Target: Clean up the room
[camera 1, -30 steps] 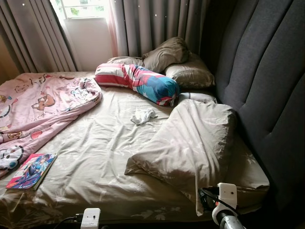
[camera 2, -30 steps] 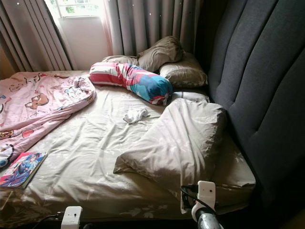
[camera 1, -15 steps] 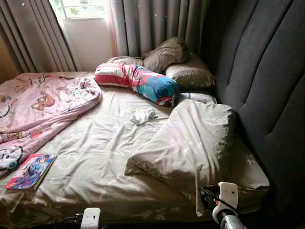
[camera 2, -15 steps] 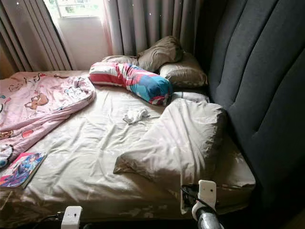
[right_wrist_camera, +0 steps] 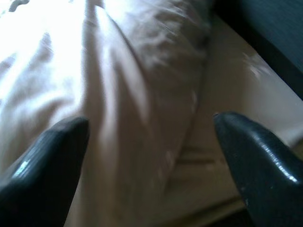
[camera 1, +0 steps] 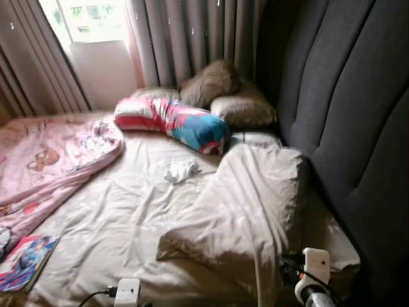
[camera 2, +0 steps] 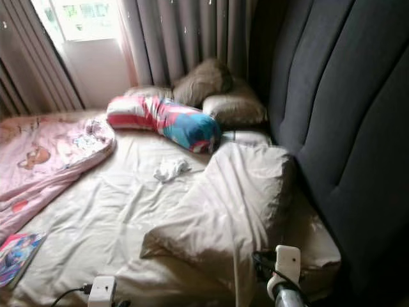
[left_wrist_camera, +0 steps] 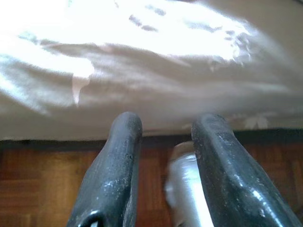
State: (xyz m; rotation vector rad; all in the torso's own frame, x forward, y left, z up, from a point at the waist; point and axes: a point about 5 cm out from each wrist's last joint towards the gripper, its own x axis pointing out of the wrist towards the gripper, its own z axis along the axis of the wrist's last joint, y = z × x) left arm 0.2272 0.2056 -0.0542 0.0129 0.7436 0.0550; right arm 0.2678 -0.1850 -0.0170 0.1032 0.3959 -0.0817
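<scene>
A bed with a wrinkled beige sheet (camera 1: 121,217) lies before me. On it are a large beige pillow (camera 1: 246,211) against the headboard, a red, white and blue bolster (camera 1: 172,121), a small crumpled white cloth (camera 1: 181,171), a pink cartoon blanket (camera 1: 51,160) and a colourful book (camera 1: 25,259) near the front left corner. My left gripper (left_wrist_camera: 168,125) hangs open, low beside the bed's edge above the wooden floor (left_wrist_camera: 42,179). My right gripper (right_wrist_camera: 149,123) is open and points at the large pillow (right_wrist_camera: 118,94), holding nothing.
Two brown pillows (camera 1: 243,109) are stacked in the far corner. A tall dark grey headboard (camera 1: 345,115) runs along the right. Grey curtains (camera 1: 185,45) and a bright window (camera 1: 86,19) stand behind the bed. My wrist modules (camera 1: 313,275) show at the bottom edge.
The whole picture has shifted and blurred slightly, so the camera has moved. Nothing on the bed has changed place, and both arms hang as before.
</scene>
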